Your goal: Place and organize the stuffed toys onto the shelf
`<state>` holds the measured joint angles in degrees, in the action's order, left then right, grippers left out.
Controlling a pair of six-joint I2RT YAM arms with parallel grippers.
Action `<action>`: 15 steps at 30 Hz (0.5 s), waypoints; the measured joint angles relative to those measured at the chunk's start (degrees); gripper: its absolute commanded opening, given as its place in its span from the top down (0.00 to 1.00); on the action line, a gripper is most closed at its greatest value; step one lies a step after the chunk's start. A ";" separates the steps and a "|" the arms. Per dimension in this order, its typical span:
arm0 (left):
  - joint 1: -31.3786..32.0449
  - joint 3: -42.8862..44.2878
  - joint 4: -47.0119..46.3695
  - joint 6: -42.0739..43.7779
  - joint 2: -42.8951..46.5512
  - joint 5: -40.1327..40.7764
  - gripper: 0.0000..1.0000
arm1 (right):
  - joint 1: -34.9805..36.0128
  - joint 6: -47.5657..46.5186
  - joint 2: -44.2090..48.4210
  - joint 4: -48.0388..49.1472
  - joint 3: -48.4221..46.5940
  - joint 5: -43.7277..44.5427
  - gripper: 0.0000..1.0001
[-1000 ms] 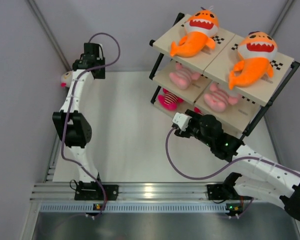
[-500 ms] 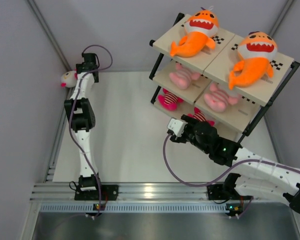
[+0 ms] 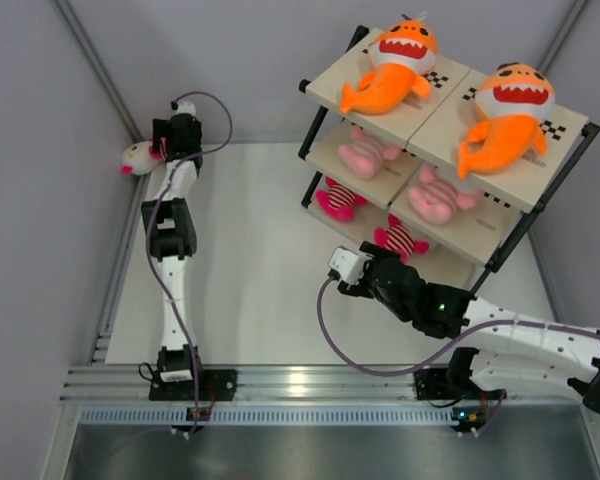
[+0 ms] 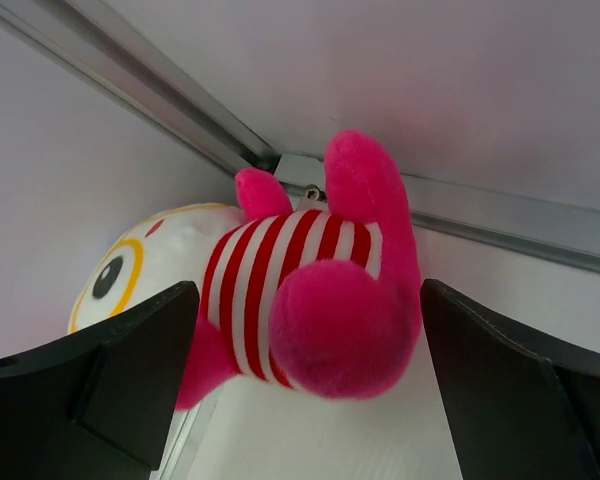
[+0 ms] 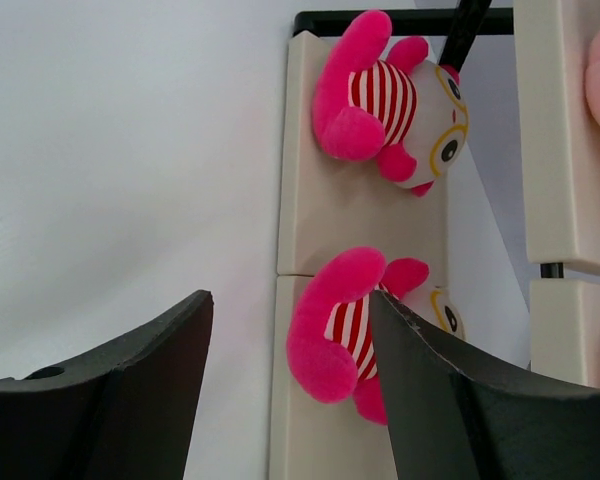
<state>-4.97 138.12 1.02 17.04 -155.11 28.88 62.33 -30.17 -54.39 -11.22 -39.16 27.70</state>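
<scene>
Right gripper (image 5: 290,305) pulls back, jaws open, striped doll (image 5: 355,335) shelved; left gripper (image 4: 310,300) arrives, jaws spread, facing the last doll (image 4: 270,270).

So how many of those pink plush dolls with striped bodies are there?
3. Two striped dolls lie on the black-framed shelf's bottom board; a third sits in the table's far left corner. Others may hide under the upper boards.

sharks (image 3: 390,65) lie atop the shelf (image 3: 442,113), dolls (image 3: 368,155) beneath.
</scene>
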 measured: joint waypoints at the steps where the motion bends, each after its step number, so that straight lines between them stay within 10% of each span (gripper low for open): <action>1: -0.26 0.61 -1.05 0.76 -1.09 -0.24 0.03 | 0.20 -0.02 -0.52 -0.11 -0.09 0.61 0.36; 4: -1.25 1.53 -3.45 2.27 -3.13 -1.49 0.12 | 0.57 -0.20 -2.29 -0.59 -0.50 2.03 0.36; 7: -2.27 1.68 -4.70 3.08 -3.78 -3.76 0.46 | 0.94 -0.28 -3.80 -0.83 -0.92 2.84 0.36; 8: -2.56 1.73 -4.98 3.37 -3.78 -4.72 0.90 | 1.01 -0.31 -4.24 -0.83 -1.07 3.19 0.36; 9: -2.80 1.77 -5.25 3.13 -3.78 -5.46 1.00 | 1.16 -0.31 -4.59 -0.81 -1.18 3.52 0.36; 15: -3.74 -4.39 -7.26 2.78 -0.33 -10.32 1.00 | 2.45 -0.07 -4.74 -1.29 -2.73 5.77 0.35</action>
<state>-8.71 133.73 -6.24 19.81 -155.44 18.57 64.77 -30.24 -59.13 -12.51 -41.89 33.47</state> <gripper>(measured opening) 0.126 0.646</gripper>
